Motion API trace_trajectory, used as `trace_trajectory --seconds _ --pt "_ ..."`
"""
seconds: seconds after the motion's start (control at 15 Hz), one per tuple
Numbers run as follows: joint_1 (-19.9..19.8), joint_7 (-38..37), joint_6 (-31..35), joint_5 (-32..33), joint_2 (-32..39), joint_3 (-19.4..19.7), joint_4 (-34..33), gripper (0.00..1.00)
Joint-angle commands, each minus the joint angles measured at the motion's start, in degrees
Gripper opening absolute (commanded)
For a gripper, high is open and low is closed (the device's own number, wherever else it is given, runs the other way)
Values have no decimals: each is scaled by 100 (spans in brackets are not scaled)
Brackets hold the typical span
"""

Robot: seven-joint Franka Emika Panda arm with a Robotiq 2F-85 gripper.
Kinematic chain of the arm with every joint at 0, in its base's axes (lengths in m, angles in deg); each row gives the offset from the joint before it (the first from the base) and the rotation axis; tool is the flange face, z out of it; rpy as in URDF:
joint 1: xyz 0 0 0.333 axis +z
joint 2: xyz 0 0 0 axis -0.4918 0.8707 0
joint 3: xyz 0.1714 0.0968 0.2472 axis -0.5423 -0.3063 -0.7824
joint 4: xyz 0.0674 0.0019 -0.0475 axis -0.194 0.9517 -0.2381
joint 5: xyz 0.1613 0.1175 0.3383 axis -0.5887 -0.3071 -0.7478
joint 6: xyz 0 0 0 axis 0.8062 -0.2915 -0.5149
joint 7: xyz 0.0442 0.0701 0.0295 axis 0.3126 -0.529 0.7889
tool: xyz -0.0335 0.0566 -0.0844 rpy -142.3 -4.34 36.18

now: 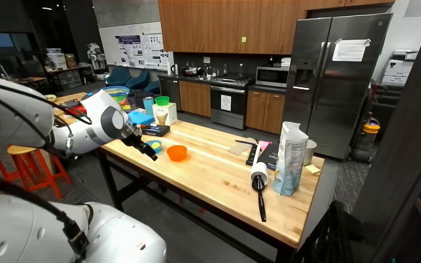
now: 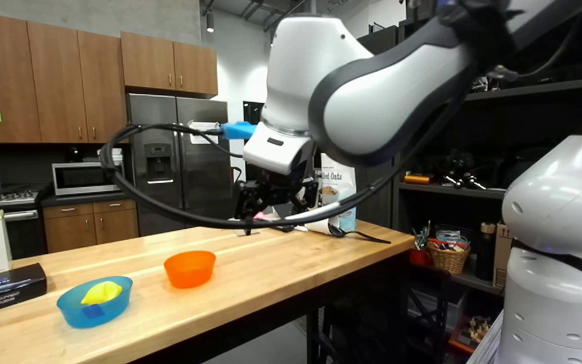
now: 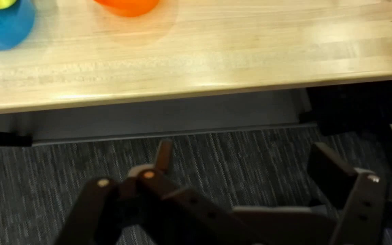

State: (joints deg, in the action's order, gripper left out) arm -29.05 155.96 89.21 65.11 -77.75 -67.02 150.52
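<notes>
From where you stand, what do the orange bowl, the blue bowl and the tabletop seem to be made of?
The orange bowl: probably smooth plastic or silicone, perhaps translucent, casting an orange tint beside it. The blue bowl: likely similar, glossy, with bright highlights. The tabletop: apparently varnished wood, showing striped grain and sheen.

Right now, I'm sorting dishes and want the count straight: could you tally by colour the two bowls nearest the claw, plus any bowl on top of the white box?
Orange bowl: 1
Blue bowl, with a yellow thing inside: 1
Green bowl, on the white box: 1
Total: 3 bowls
</notes>
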Motion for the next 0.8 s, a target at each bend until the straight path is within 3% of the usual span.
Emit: trace_trajectory --seconds 0.0,0.07,0.13,0.2,0.27,0.33,0.73 --pt "1497 -974 -452 1045 -1150 993 808 100" --pt "1852 -1106 -577 1372 -1381 1209 928 100" --pt "1929 -1235 -791 1803 -1273 1270 540 100" --pt "2191 -1236 -772 2130 -1374 1449 601 100" --pt "2238 -1490 -723 2195 -935 1544 575 100" --pt "2402 -1498 -804 2344 -1072 1624 543 100" --pt "2472 -1486 -846 2427 -1189 1669 543 100"
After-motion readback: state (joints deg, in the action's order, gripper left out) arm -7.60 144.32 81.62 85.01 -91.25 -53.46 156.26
